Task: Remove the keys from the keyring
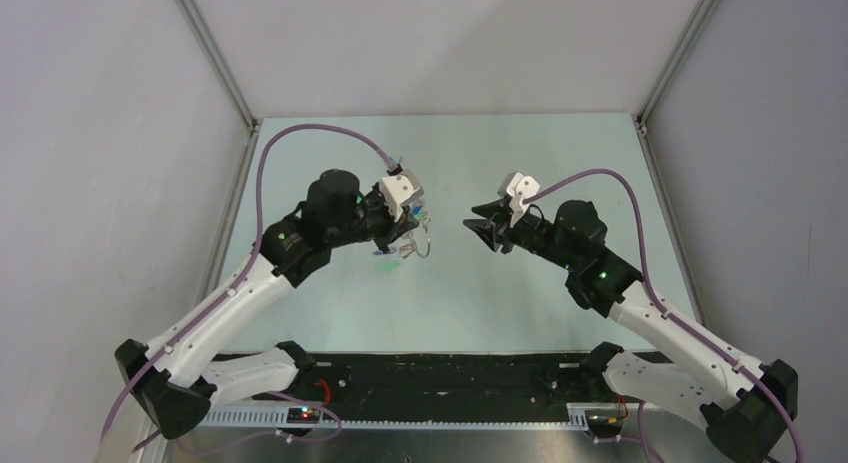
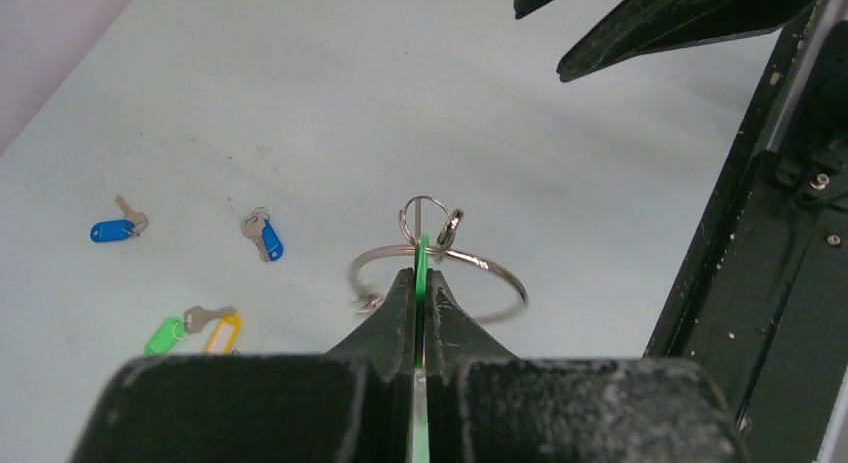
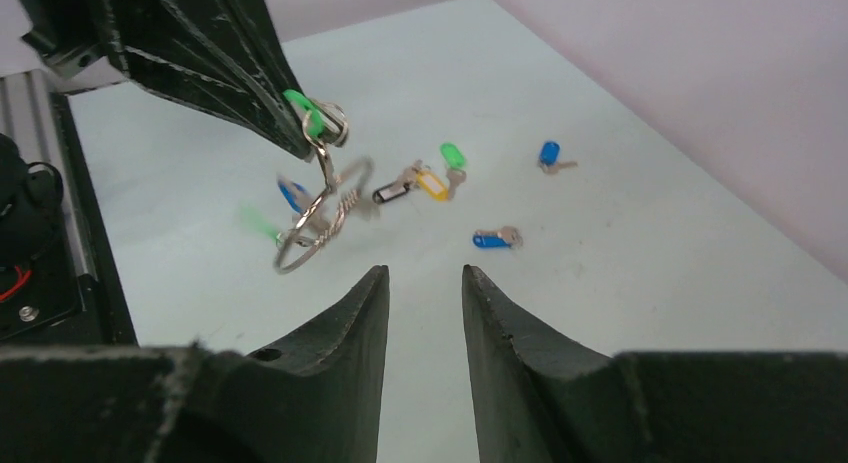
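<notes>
Left pincer was clamped tight on a green tag, with the keyring dangling off it above the surface. Right pincer sat spread and holding nothing, out at 3 o'clock from the ring in the top view. Loose tagged keys lay on the surface around 9 o'clock from the ring on my left wrist cam.

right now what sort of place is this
Probably a robot lab test cell: a pale table boxed in by plain panels on metal framing, left arm and right arm bolted at its near edge.
</notes>
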`<state>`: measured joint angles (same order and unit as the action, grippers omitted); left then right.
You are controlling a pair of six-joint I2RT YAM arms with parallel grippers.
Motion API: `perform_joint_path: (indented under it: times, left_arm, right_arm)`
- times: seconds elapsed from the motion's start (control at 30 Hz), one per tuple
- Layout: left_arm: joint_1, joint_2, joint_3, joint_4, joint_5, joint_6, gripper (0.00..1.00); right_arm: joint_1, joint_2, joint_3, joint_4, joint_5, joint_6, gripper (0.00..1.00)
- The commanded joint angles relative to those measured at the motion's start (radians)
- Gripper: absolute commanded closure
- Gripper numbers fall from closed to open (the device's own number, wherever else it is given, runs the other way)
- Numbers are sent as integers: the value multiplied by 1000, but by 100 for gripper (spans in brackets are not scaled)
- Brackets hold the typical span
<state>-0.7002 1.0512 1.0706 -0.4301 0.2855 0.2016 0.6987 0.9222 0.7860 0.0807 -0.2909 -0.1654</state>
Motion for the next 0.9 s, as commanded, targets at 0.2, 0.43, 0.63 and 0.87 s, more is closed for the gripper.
perform_joint_path:
  times: [0.2, 0.43, 0.63, 0.87]
  left_arm:
    - [-4, 14, 164, -210, 17, 167, 100]
    - [-81, -28, 159, -213, -74, 372, 100]
    - [-135, -30, 193, -213, -250, 501, 100]
    - [-208, -50, 198, -212, -380, 696, 100]
  right_arm:
    - [58, 3, -66, 245, -145, -46, 66]
    - [59, 59, -76, 343, -214, -56, 67]
    - [65, 110, -76, 433, -260, -38, 64]
    - [74, 152, -76, 502, -306, -38, 61]
